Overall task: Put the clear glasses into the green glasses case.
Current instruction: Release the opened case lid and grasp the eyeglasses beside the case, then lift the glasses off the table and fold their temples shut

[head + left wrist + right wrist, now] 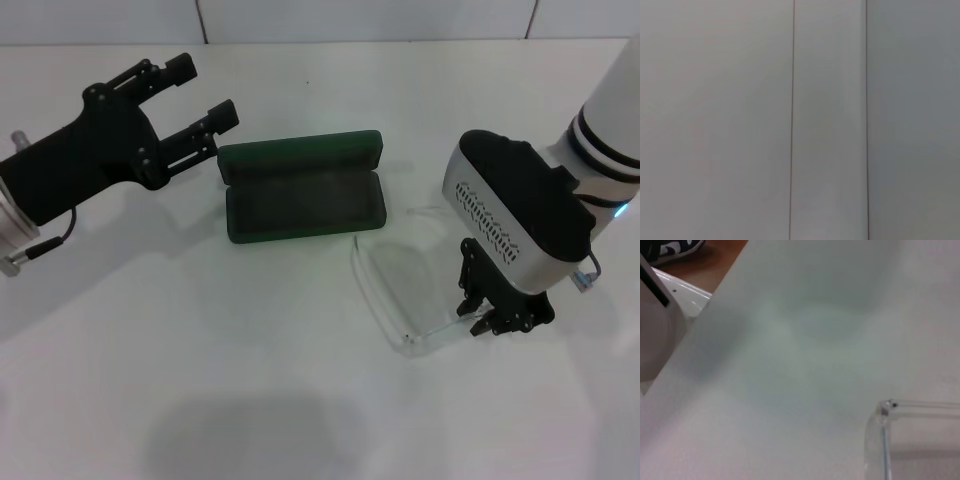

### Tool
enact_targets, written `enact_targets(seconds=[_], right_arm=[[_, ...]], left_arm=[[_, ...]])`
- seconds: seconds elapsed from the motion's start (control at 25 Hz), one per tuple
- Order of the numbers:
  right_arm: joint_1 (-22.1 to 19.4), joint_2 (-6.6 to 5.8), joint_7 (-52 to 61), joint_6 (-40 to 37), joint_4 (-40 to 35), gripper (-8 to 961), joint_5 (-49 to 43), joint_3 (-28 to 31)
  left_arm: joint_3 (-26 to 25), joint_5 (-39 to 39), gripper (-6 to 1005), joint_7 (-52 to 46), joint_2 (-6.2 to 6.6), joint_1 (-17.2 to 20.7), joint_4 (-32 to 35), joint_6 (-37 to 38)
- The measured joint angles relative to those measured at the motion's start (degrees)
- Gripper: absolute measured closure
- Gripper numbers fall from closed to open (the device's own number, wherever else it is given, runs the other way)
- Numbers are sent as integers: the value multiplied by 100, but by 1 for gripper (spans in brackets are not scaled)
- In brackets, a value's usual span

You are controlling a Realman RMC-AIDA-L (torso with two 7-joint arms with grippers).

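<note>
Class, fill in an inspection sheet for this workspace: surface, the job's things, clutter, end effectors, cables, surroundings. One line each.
Surface: white table, bare apart from the job's things.
Job's things: green glasses case open, nothing in it; clear glasses on the table to the case's right, outside it.
Clutter: nothing seen.
End effectors: left end effector open, raised left of the case, holding nothing; right end effector down at the glasses' near right end, grip state unclear.
Cables: thin black cable at the left wrist; short one at the right wrist.
Surroundings: white wall panels behind; brown floor past the table edge.
</note>
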Motion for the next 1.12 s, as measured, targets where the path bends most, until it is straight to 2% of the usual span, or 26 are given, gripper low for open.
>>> enact_targets(seconds=[0.28,0.4,0.52,0.64,0.76,0.88,1.12], right_arm=[[-220,-26,-77,-182,-258,776,58,189],[-454,-47,-360,-610,-622,810,206,657],[-811,-55,-884,-1263,-1080,832,547,1493],[-1155,-63,-1535,-1505,-1241,833,1120,2180],[-1574,-38,-2510,-1396,-1031,833,1872,2549],[-1902,-14,-3377,-1045,-607,834,2604,2555],[-2104,-23,-4767,-701,434,834,4043,2523]], left_arm=[[0,-9,268,-56,-5,52,60,-55],[0,-33,268,-153,5,126,96,-55],[0,-67,269,-171,19,196,218,-9],[1,-38,269,-155,26,213,274,176],[8,93,269,-158,32,180,364,472],[9,364,270,-148,62,53,505,823],[9,1071,270,-85,94,-346,850,1200]])
